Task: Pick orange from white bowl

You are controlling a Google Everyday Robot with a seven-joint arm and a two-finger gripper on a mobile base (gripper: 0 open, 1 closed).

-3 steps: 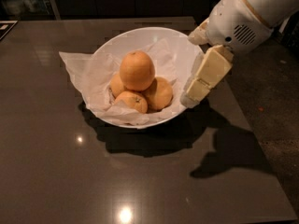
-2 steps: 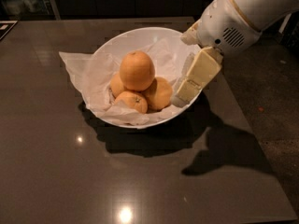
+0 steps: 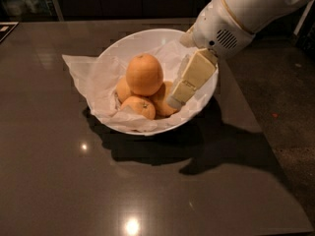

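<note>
**Camera view.** The orange [image 3: 144, 74] rests on top of three smaller oranges [image 3: 139, 107] inside the white bowl [image 3: 129, 44], which is lined with crinkled paper [image 3: 83, 72]. The bowl stands on the dark table [image 3: 69, 181]. The gripper [image 3: 178, 97] hangs inside the bowl at its right side, just right of the orange and apparently not touching it. It is fully open. Judged status: approach stage. Grasp and lift-out are not yet done.

Pale-orange orange [image 3: 144, 74] in a glossy white bowl [image 3: 142, 33] with white paper [image 3: 86, 73]; cream gripper [image 3: 176, 101] inside its right side; dark grey-brown table [image 3: 59, 181].
</note>
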